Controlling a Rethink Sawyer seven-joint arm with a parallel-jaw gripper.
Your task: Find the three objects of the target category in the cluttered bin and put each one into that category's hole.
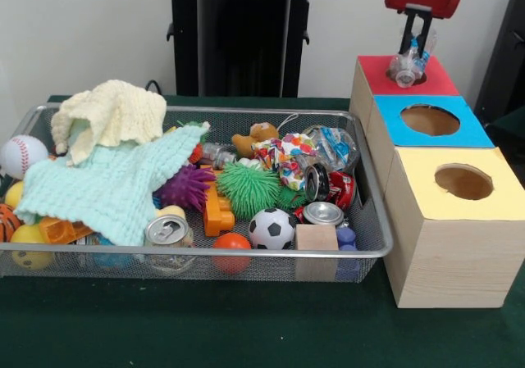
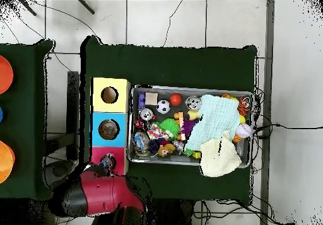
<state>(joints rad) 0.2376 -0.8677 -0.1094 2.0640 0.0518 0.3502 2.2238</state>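
My gripper hangs at the back right, shut on a small see-through plastic bottle. The bottle hangs right over the red-surround hole, not the blue-surround hole one box nearer. In the overhead view the bottle sits over the red square, with the blue-surround hole beside it. The wire-mesh bin is full of clutter. A second see-through bottle with blue print lies at its back right corner. Another clear bottle lies half hidden near the bin's middle.
A yellow-surround hole tops the nearest box. In the bin are a mint cloth, a cream cloth, metal cans, a green spiky ball, a soccer ball and a wooden block.
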